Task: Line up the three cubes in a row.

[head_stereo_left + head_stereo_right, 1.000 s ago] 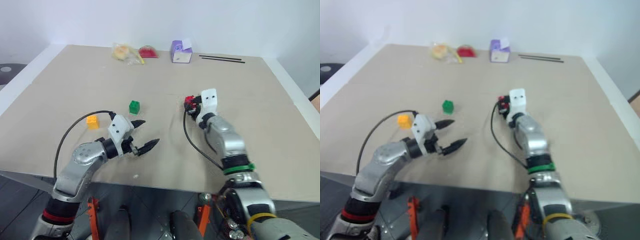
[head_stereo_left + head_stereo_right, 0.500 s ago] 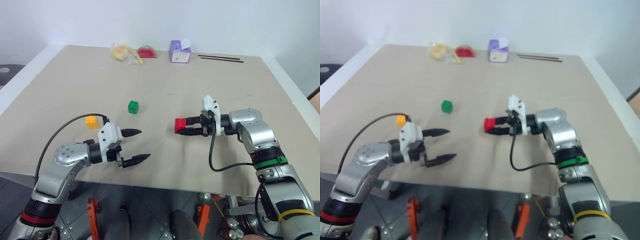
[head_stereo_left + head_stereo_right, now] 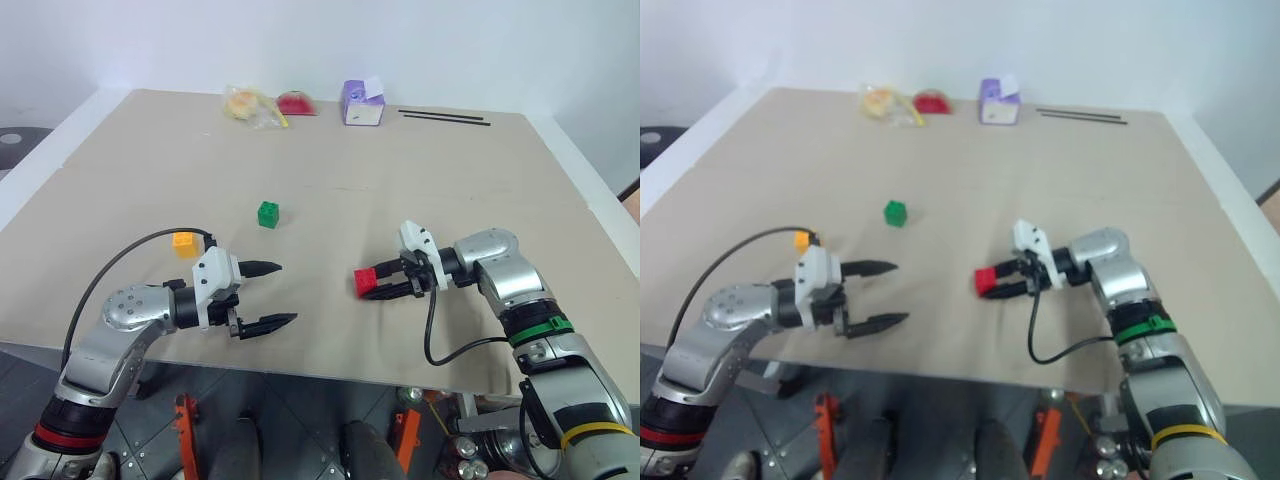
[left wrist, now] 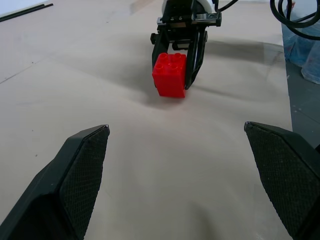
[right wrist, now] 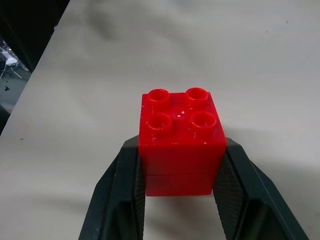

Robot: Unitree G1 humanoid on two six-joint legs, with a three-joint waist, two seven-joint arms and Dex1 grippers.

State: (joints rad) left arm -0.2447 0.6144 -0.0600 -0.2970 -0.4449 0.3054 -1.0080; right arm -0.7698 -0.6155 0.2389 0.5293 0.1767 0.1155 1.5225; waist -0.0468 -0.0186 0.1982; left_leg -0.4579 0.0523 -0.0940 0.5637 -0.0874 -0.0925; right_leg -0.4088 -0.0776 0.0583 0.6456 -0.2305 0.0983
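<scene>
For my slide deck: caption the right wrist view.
Right gripper clamps the red cube, studs up, above the beige table.

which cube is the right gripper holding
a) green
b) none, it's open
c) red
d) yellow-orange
c: the right gripper is shut on the red cube, its two black fingers pressed against the cube's sides, while the green cube and the yellow-orange cube sit free on the table.

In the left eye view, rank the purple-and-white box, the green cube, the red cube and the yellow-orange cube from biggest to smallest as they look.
1. purple-and-white box, largest though farthest from the camera.
2. red cube, held in the right pincer; partly hidden, and nearest, so unsure.
3. green cube and yellow-orange cube look about alike; not ranked apart.
</scene>
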